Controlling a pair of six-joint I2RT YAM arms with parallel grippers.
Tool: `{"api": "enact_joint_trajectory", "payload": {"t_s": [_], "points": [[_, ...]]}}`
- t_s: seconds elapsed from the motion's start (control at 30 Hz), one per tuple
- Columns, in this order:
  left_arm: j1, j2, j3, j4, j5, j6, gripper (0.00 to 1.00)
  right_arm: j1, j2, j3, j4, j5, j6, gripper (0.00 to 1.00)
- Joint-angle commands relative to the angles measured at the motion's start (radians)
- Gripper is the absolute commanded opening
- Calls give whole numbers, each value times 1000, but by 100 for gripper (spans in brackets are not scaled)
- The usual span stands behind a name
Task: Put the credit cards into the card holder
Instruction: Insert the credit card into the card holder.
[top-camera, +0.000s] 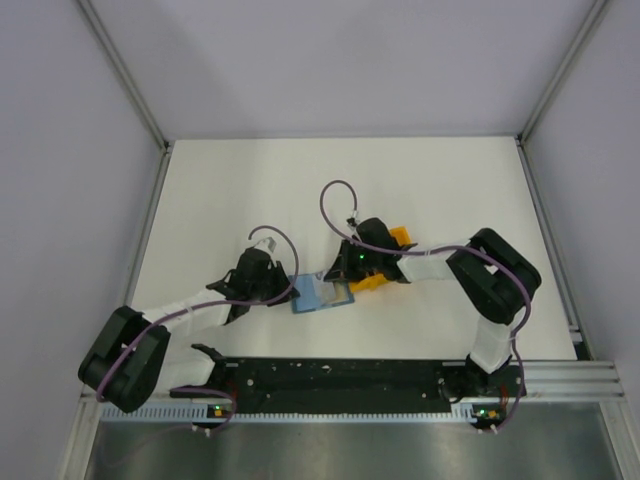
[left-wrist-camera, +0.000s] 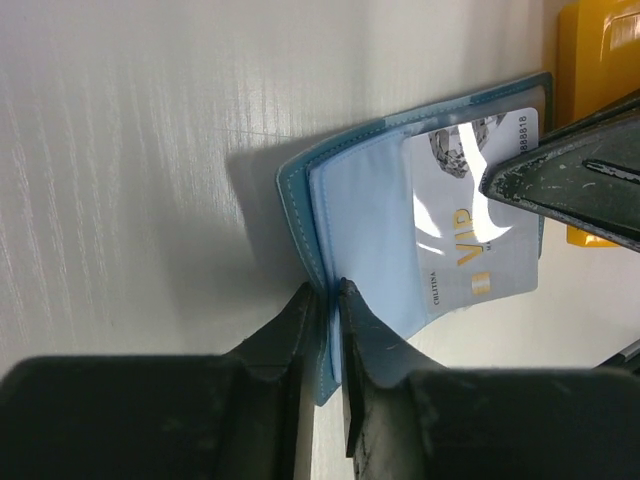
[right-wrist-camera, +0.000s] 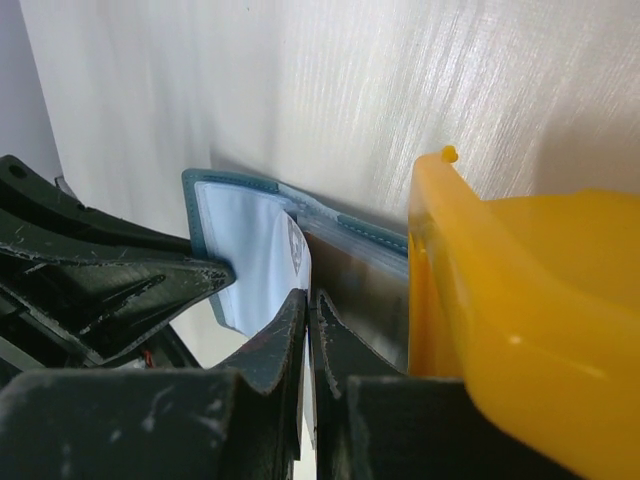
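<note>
The card holder (left-wrist-camera: 365, 215), a teal-blue wallet with a paler blue inside, lies open on the white table. My left gripper (left-wrist-camera: 330, 292) is shut on its near edge. A pale credit card (left-wrist-camera: 470, 235) marked VIP sits partly inside the wallet's clear pocket. My right gripper (right-wrist-camera: 311, 297) is shut on that card's (right-wrist-camera: 300, 255) edge, right at the card holder (right-wrist-camera: 245, 255). In the top view, the left gripper (top-camera: 287, 290) and right gripper (top-camera: 345, 278) meet over the card holder (top-camera: 312, 300) at mid-table. No other credit cards show.
An orange plastic rack (top-camera: 388, 262) stands right behind the right gripper and close beside the wallet; the same rack (right-wrist-camera: 520, 300) fills the right of the right wrist view. White walls enclose the table (top-camera: 250, 190) on three sides.
</note>
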Motion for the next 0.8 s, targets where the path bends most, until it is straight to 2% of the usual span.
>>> {"api": "enact_joint_trajectory", "payload": {"t_s": [0.0,0.1,0.33,0.4,0.47,0.67,0.77], "points": [[-3,4,-24,-36,-10,12,13,17,37,49,-45,87,-52,0],[-1,4,-24,-39,-11,15,8,17,34,56,-65,106,-55,0],[-3,7,-24,-39,-10,14,7,20,21,43,-47,147,-44,0],[-3,7,-25,-34,-8,15,3,24,18,44,-42,153,-47,0],[-3,9,-22,-37,-5,15,1,30,27,53,-34,99,-46,0],[-3,14,-13,-43,-17,8,0,83,17,50,-76,52,-63,0],[-3,14,-13,-43,-25,2,0,83,-25,6,-73,96,-32,0]]}}
